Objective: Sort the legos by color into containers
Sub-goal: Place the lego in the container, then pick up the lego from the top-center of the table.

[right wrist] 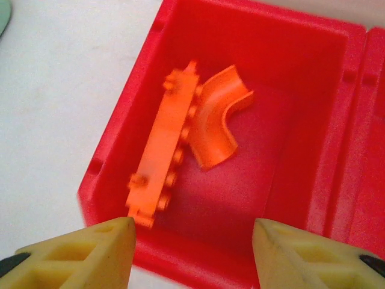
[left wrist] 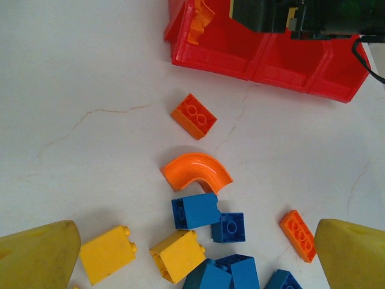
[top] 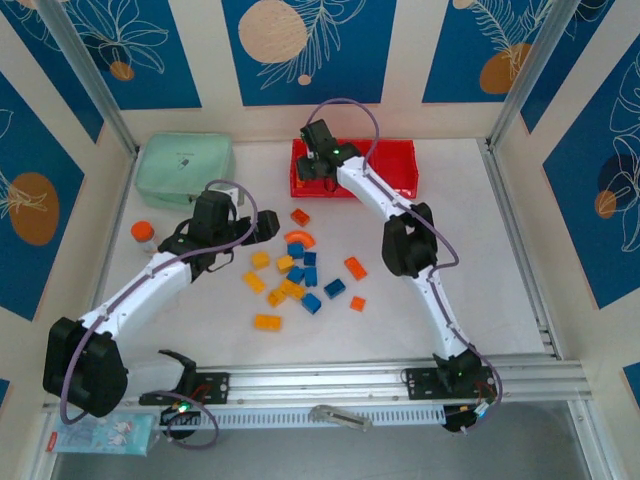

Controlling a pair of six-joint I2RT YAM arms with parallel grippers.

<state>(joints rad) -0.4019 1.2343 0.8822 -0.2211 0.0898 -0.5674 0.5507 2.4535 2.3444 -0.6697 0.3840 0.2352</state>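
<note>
The legos (top: 295,275) lie scattered mid-table in orange, blue and yellow. My left gripper (top: 262,228) hovers at the pile's left edge. It is open (left wrist: 195,265) above a blue brick (left wrist: 194,211) and a yellow brick (left wrist: 177,256), with an orange curved piece (left wrist: 197,171) and an orange brick (left wrist: 193,115) beyond. The red containers (top: 390,160) stand at the back. My right gripper (top: 312,165) hangs open (right wrist: 192,253) over the left bin (right wrist: 120,120). A long orange brick (right wrist: 165,162), blurred, and a curved orange piece (right wrist: 218,117) lie in that bin.
A mint green pouch (top: 186,168) lies at the back left, and a small orange-capped bottle (top: 144,235) stands below it. An aluminium rail (top: 380,385) runs along the near edge. A printed packet (top: 100,435) sits at the bottom left.
</note>
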